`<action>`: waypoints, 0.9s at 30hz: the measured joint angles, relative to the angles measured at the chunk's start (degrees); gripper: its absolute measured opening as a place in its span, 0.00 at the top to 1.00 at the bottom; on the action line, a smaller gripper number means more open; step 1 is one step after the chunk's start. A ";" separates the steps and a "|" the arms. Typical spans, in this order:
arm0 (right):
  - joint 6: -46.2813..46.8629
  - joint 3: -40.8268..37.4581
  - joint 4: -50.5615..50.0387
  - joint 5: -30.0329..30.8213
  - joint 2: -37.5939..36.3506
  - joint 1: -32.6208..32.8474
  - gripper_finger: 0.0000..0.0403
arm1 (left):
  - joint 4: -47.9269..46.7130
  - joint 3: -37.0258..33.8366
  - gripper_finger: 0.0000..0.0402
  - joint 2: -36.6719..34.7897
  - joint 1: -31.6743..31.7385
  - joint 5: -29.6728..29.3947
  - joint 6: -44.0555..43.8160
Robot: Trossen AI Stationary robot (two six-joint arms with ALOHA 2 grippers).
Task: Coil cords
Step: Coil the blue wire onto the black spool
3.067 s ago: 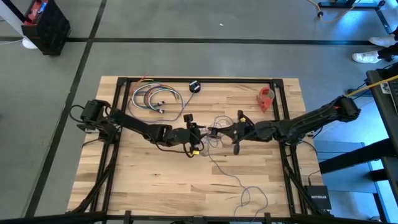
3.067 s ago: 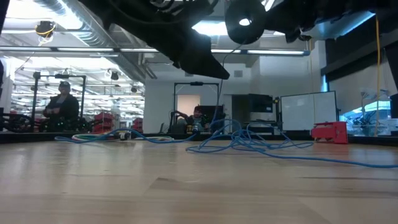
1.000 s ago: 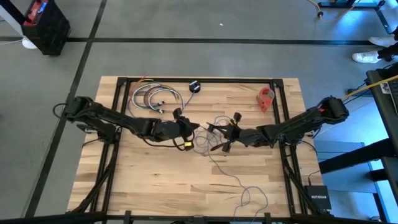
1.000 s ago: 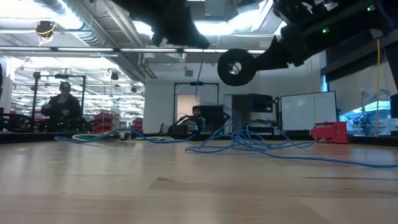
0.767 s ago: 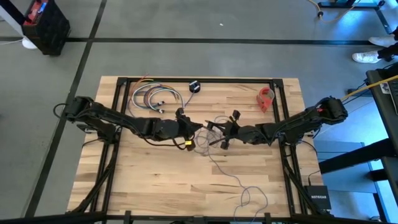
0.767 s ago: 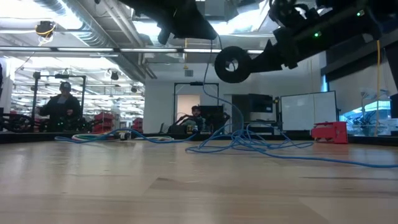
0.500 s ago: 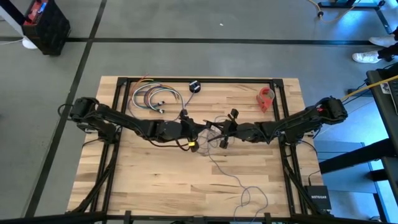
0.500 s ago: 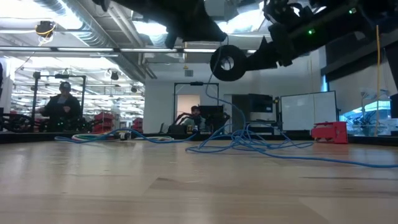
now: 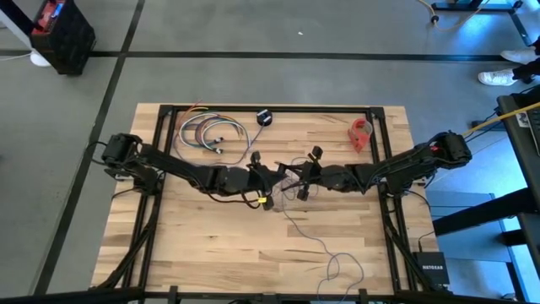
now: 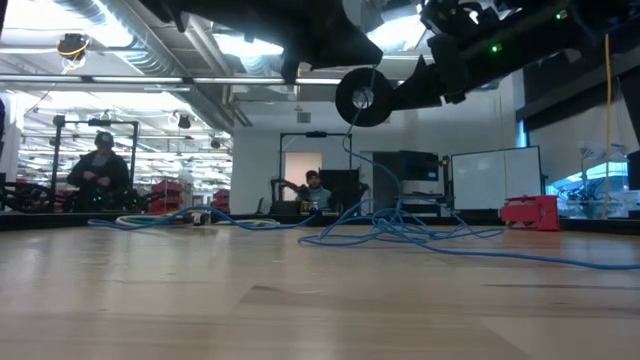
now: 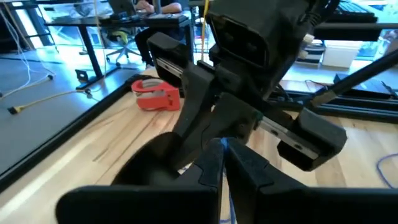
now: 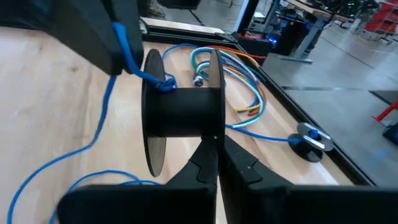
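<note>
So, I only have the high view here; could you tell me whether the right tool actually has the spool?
Observer: Yes. The right wrist view shows the right tool shut on one flange of the black spool.
Operator: Is any cord on it?
Observer: The blue cord meets the core in a small bunch and runs off to the left tool.
Operator: Is the spool off the table?
Observer: In the low view it hangs well above the table, with cord trailing down.
</note>
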 joint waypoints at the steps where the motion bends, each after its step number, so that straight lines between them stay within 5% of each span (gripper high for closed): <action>1: -0.03 0.00 0.01 0.35 0.00 -0.02 0.99 | 0.00 0.00 0.95 0.02 0.12 0.06 -0.02; 14: -0.16 0.00 1.63 2.43 0.00 0.05 0.99 | -0.68 0.00 0.61 0.02 -1.17 0.20 2.07; 22: -0.03 0.02 3.11 2.38 0.00 0.07 0.99 | -1.11 0.20 0.60 0.03 -2.05 -0.05 4.59; 27: 0.04 0.02 3.08 2.25 0.00 0.07 0.99 | -13.39 5.91 0.64 -0.01 -3.54 -1.48 5.99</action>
